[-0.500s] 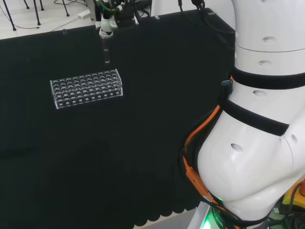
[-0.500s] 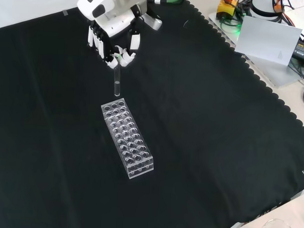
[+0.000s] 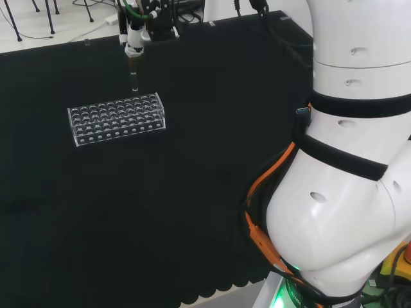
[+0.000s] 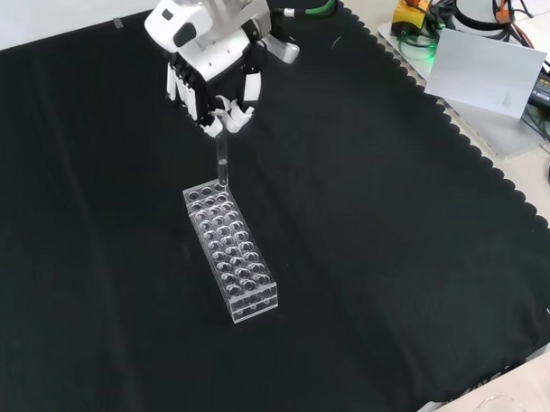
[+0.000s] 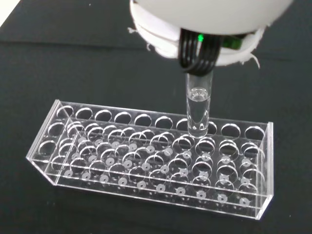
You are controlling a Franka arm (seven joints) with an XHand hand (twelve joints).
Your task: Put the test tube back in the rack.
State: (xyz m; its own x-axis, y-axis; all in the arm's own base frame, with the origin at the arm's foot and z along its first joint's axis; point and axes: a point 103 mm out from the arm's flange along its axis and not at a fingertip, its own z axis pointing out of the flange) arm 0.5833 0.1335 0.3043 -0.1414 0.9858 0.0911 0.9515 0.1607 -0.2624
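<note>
**Tube over the rack's end row: line up, then lower straight**

The fingers (image 4: pixel 226 114) are curled round the top of the test tube (image 4: pixel 221 163), pinching it so it hangs upright below the hand (image 4: pixel 211 57). In the wrist view the tube (image 5: pixel 198 109) drops out from between dark finger parts, and its rounded bottom sits well above the rack (image 5: pixel 146 156), over a hole in the outer row and toward one end. It looks to hold some clear liquid, though that is hard to be sure of.

In the front view the rack (image 4: pixel 231 250) runs lengthwise away from the camera on the black table (image 4: pixel 391 246), and the tube's tip is at its far end, near the right corner. In the head view the tube (image 3: pixel 134 77) hangs over the far edge of the rack (image 3: pixel 117 119), right of its middle.

The step in hand appears to be the final lining-up before lowering. To do it well, the tube's bottom should be centred over one hole, checked in the wrist view, and the tube kept upright so it does not catch the rim. The descent should be straight down and slow, since a sideways push could shift the light rack. The fingers should let go only once the tube rests in its hole, then lift straight up.
</note>
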